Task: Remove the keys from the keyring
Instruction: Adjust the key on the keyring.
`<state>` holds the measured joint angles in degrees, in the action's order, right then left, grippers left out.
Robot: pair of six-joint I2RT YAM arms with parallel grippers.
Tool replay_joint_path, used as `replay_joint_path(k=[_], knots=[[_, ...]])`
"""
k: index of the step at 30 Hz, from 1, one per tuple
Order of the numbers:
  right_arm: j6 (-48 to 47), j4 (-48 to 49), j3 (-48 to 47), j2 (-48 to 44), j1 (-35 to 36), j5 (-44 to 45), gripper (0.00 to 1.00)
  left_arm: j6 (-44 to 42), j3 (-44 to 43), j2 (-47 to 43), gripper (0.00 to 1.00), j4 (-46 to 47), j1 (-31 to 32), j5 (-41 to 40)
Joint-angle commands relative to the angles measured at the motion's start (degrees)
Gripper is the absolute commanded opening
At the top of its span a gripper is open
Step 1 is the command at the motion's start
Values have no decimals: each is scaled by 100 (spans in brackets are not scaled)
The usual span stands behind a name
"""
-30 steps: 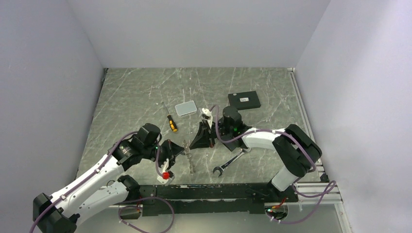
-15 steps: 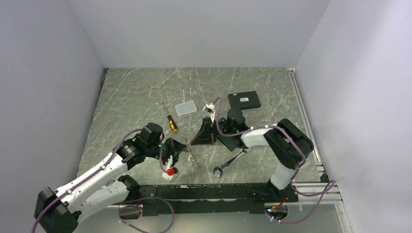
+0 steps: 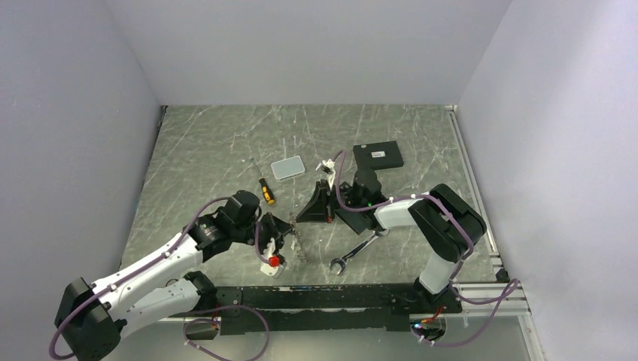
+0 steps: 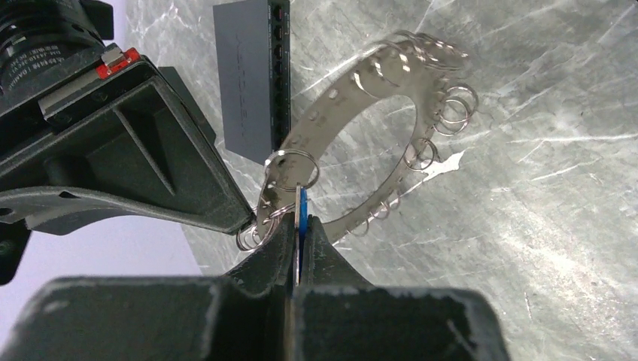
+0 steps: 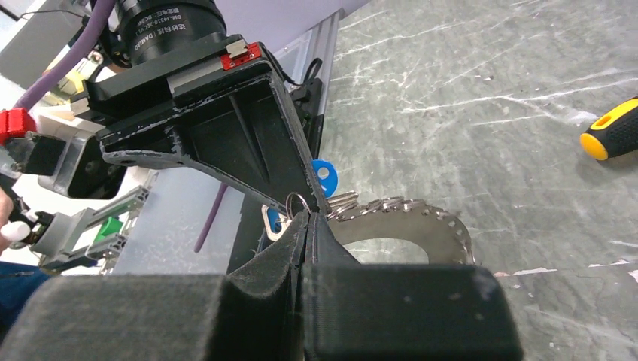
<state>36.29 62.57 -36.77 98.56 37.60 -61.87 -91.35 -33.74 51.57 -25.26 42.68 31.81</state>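
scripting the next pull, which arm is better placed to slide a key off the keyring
Left. The left gripper is shut on the blue key, so it can likely pull it off, while the right gripper pinches the keyring edge and can steady it.

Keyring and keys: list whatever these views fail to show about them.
- Top view: the keyring looks edge-on and too small, so the keys cannot be counted.
- Left wrist: the blue piece is mostly buried between the fingers of the left hand.
- Right wrist: what the right hand pinches is hidden by its own fingers, which also cover the keyring's near rim.
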Motion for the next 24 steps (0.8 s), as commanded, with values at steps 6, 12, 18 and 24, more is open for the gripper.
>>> replay_joint_path(k=[6, 12, 18, 24], knots=[[-492, 59, 54, -311, -51, 337, 0, 1039, -358, 230, 0, 26, 207, -346], [-1121, -365, 89, -378, -52, 15, 0, 999, -500, 105, 0, -62, 207, -562], [-1941, -1086, 81, -522, -45, -137, 0, 669, -530, -89, 0, -183, 206, -531], [-2609, -1702, 143, -759, -43, -193, 0, 798, -668, -29, 0, -87, 208, -669]])
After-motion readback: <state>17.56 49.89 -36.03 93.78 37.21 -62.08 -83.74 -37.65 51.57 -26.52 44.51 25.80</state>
